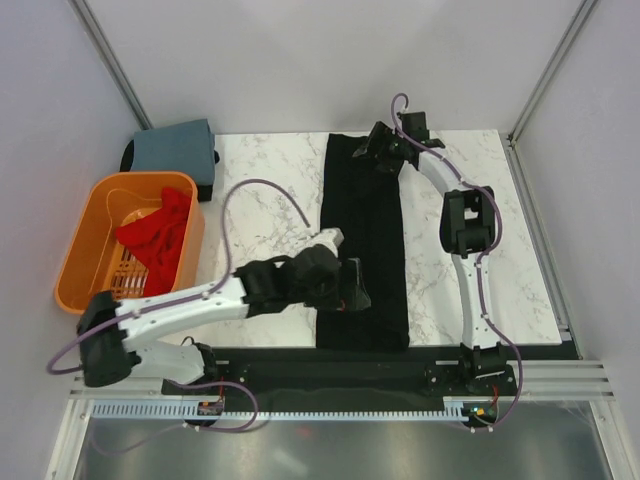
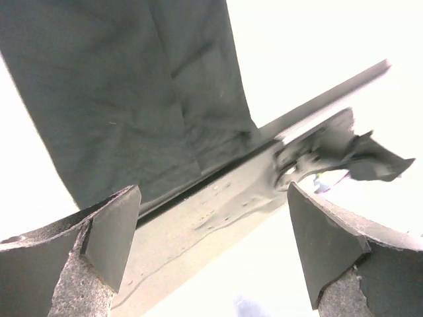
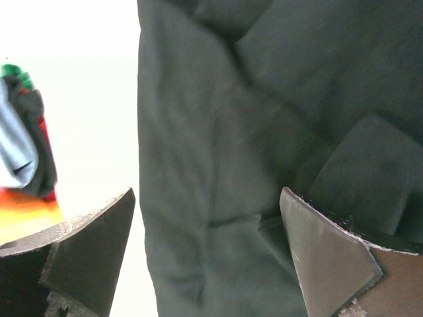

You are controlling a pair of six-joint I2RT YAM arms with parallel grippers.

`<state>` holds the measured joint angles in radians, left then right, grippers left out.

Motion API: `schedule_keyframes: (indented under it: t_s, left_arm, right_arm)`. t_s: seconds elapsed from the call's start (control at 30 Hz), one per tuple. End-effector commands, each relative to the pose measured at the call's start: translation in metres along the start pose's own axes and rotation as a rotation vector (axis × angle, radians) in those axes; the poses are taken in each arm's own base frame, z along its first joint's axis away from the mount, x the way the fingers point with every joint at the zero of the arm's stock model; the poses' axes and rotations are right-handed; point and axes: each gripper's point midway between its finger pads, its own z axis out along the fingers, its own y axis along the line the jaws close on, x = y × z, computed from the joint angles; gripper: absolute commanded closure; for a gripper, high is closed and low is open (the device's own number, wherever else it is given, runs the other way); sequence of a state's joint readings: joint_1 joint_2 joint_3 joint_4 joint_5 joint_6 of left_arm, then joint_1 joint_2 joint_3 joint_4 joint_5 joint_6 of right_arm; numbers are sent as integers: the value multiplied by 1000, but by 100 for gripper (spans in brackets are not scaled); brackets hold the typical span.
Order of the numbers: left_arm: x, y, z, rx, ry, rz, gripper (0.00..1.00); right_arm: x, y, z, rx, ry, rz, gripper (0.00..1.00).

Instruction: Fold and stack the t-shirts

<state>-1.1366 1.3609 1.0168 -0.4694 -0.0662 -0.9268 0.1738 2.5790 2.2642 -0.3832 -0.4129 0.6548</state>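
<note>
The black t-shirt (image 1: 365, 230) lies on the marble table as a long narrow strip running from the far edge to the near edge. My left gripper (image 1: 352, 290) hovers open at the strip's near left edge. In the left wrist view the gripper (image 2: 213, 191) has nothing between its fingers, and the black cloth (image 2: 119, 92) lies beyond them. My right gripper (image 1: 368, 146) stands open above the strip's far end, jaws spread over the black cloth (image 3: 218, 132) without gripping it (image 3: 208, 193). The red t-shirt (image 1: 158, 235) is bunched in the basket. The blue-grey t-shirt (image 1: 175, 148) lies folded at the far left corner.
The orange slotted basket (image 1: 80, 262) stands off the table's left side, and also shows in the right wrist view (image 3: 26, 214). A black rail (image 1: 330, 365) runs along the near table edge, and also shows in the left wrist view (image 2: 317, 105). White booth walls close in on the sides and the back.
</note>
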Motion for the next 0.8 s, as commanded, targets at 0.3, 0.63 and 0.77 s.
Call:
schedule_keyframes:
  t_s: [0.3, 0.63, 0.77]
  left_arm:
    - [6, 85, -55, -98, -249, -259, 0]
    - [12, 93, -42, 9, -317, -205, 0]
    - [31, 99, -26, 41, -270, -281, 3]
  right_arm:
    - [89, 72, -239, 14, -69, -82, 2]
    - [278, -23, -316, 252, 31, 10, 2]
    - [300, -49, -338, 337, 10, 54, 2]
